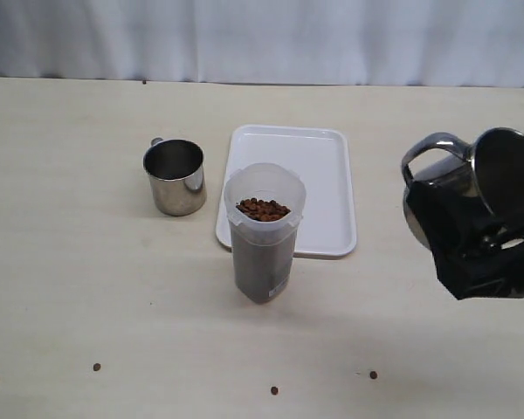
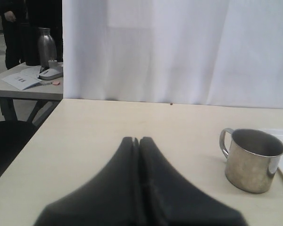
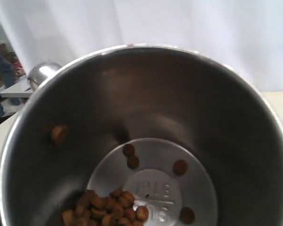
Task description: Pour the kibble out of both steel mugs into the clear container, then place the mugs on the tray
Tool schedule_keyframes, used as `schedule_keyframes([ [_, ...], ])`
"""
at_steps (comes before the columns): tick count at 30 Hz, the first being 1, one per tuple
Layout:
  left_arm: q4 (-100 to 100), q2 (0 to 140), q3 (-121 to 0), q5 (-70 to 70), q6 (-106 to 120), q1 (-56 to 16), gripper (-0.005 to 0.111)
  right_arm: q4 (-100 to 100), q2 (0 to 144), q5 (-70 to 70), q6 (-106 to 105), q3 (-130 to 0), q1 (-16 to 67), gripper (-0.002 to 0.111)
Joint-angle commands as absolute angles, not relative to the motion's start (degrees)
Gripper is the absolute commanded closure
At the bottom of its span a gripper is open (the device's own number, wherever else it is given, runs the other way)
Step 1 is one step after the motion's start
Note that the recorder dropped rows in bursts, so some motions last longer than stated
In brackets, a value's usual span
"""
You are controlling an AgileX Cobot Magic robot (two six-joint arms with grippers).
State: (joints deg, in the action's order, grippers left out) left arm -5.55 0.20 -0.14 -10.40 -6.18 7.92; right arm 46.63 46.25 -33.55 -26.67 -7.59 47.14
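The clear container [image 1: 262, 236] stands in the middle of the table, filled with kibble [image 1: 262, 209] to just below its rim. An upright steel mug [image 1: 175, 177] [image 2: 252, 160] stands to its left, and no kibble shows inside it. My right gripper [image 1: 482, 240] grips the second steel mug [image 1: 458, 179], holding it tilted above the table at the right. In the right wrist view that mug [image 3: 146, 108] fills the frame, with a small heap of kibble [image 3: 108, 207] at its bottom. My left gripper [image 2: 136, 139] is shut and empty, high over the table to the left of the standing mug.
The white tray [image 1: 319, 157] lies bare just behind the container. Several loose pellets lie along the table's front edge. A white curtain hangs behind the table. A side table with a metal jug [image 2: 46, 47] stands beyond the left end.
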Motion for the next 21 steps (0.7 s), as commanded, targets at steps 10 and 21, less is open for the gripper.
schedule_keyframes([
  [10,-5.2,0.0,0.0,-9.9,-6.2,7.6,0.107,38.6,46.1,-29.7,-21.7,-7.9,34.5,0.103],
  [21,-5.2,0.0,0.0,-9.9,-6.2,7.6,0.107,38.5,35.6,-22.9,-21.8,-7.5,26.6,0.103],
])
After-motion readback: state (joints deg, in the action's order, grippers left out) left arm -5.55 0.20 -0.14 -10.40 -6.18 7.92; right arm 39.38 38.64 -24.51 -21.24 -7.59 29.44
